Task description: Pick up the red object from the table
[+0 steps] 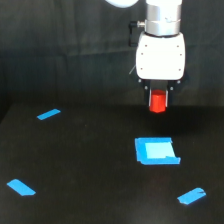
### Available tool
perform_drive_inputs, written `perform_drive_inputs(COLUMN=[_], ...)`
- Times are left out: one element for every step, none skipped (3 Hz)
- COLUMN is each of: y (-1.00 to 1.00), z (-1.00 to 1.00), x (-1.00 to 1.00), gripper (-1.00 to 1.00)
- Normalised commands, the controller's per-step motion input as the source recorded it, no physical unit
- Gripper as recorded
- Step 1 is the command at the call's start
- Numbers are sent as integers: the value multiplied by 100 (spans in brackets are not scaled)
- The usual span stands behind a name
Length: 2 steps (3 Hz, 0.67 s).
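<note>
The red object (158, 101), a small bright red stubby block, hangs under the white gripper body, held between the dark fingers of my gripper (159, 98). It is lifted clear above the black table (85, 160), up and slightly behind the blue tape square. The gripper is shut on it. The fingers are mostly dark against the dark background, so only their upper parts show beside the block.
A blue tape square (156, 150) lies on the table below the gripper. Blue tape strips lie at the exterior view's left rear (48, 114), left front (21, 187) and right front (191, 196). A dark curtain forms the backdrop.
</note>
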Motion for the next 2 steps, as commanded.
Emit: perform_drive_inputs(y=[-16, -11], z=[22, 22], x=[-6, -10], gripper=[-99, -92])
